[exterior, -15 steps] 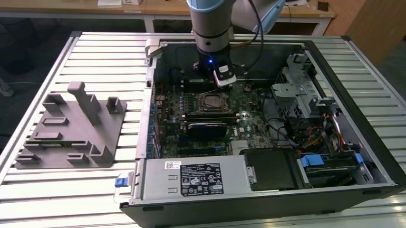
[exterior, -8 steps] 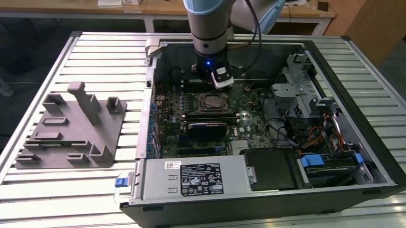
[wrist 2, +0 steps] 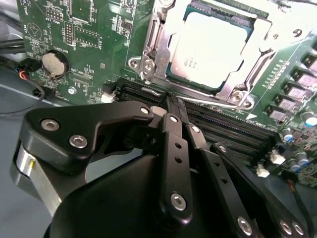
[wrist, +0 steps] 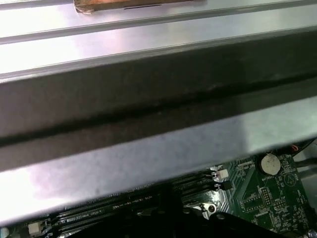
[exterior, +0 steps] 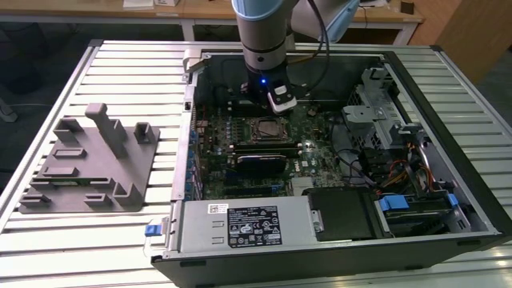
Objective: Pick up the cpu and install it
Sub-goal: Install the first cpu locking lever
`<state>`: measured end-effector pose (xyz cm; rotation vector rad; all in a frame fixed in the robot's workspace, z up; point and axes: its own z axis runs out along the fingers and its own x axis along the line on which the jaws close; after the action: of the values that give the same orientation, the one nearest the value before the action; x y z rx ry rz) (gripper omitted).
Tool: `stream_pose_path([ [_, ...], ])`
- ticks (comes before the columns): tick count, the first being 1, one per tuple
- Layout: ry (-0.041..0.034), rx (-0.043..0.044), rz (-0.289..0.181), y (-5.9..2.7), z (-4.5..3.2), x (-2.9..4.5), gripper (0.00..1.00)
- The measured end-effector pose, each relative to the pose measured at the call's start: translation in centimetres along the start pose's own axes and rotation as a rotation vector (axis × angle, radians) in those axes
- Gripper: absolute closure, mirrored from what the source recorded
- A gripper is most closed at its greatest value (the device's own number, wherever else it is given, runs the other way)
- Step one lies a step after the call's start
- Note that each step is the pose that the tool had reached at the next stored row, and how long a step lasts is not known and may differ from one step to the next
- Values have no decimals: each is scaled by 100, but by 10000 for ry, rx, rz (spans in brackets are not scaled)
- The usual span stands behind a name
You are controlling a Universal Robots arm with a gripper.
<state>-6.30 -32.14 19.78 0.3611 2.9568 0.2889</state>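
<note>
Since the work sits inside the open case (exterior: 320,257), we read it from the exterior view's left: the grey fixture (exterior: 84,174) stands well apart on the slatted table (exterior: 96,255), and nothing of the task lies there. Moving toward the middle, the arm hangs over the board (exterior: 316,157) with the gripper (wrist 2: 171,102) low above it. In the second wrist view its fingers are pressed together with nothing between them, their tips hovering over the memory slots (wrist 2: 228,126) just beside the socket (wrist 2: 148,62). The cpu (wrist 2: 210,47) lies in that socket, its pale metal top facing up and the metal frame around its edges. We judge it to be seated, so the step in hand is confirming the fit, not carrying. To do that well, we would check that the chip lies flat and square to the frame, with no corner riding high. From these views it looks level, though we cannot tell whether the frame is fully latched. We would keep the closed tips off the chip's top and off the slot clips, since a sideways nudge here could drag the chip or scrape the board. Any motion should run straight along the fingers' own line, not across the socket. Further to the exterior view's right, the drive cage (exterior: 376,114) and loose cables (exterior: 400,174) crowd that side, so we would keep the wrist from swinging that way.
</note>
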Motion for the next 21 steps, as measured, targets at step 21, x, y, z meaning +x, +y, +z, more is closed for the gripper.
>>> stream_pose_path([
  [21, -113, 147, 419, 5, 13, 13, 89],
])
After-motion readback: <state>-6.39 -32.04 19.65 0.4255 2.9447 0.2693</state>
